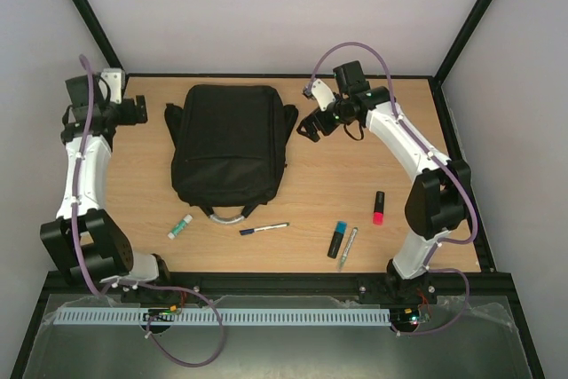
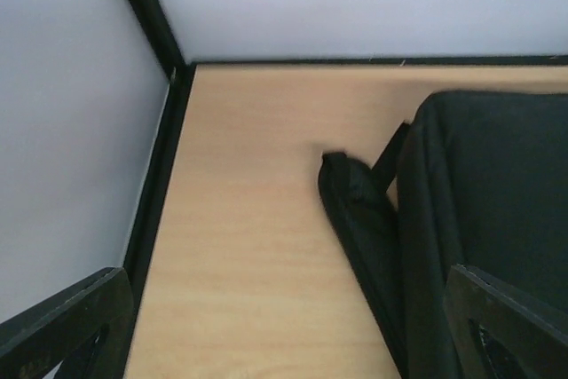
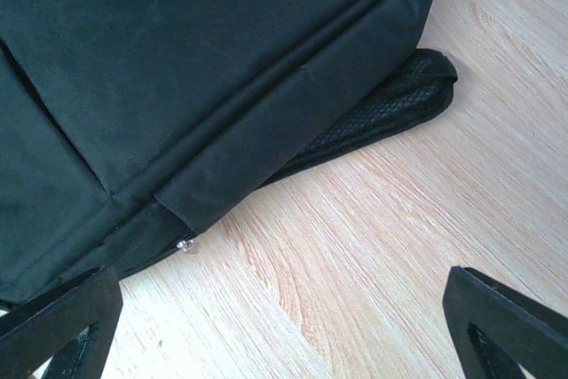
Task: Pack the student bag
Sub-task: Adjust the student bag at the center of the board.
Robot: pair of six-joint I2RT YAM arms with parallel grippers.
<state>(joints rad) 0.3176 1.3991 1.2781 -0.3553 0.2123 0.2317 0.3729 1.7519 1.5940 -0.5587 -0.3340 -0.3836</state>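
Bag: a large black soft fabric backpack (image 1: pixel 229 144) lies flat between the two tools, with the left gripper (image 1: pixel 142 111) just beside one side and the right gripper (image 1: pixel 311 126) just beside the other.
Left tool: jaws spread wide and empty, next to a padded black shoulder strap (image 2: pixel 355 210).
Right tool: jaws spread wide and empty, with a small metal zip pull (image 3: pixel 185 244) just ahead.
Handling: probably light and limp, so it will sag and fold when lifted. It is not fragile.
Hold: the grey-white loop handle (image 1: pixel 227 213) looks the firmest place to grip. The zip pull is the place to open it.
Contents: the bag looks zipped shut and its inside is hidden.
Outside it: a slim blue pen (image 1: pixel 264 228) and a red-capped black marker (image 1: pixel 379 207) lie on the wooden table (image 1: pixel 355 175), well away from the right tool.
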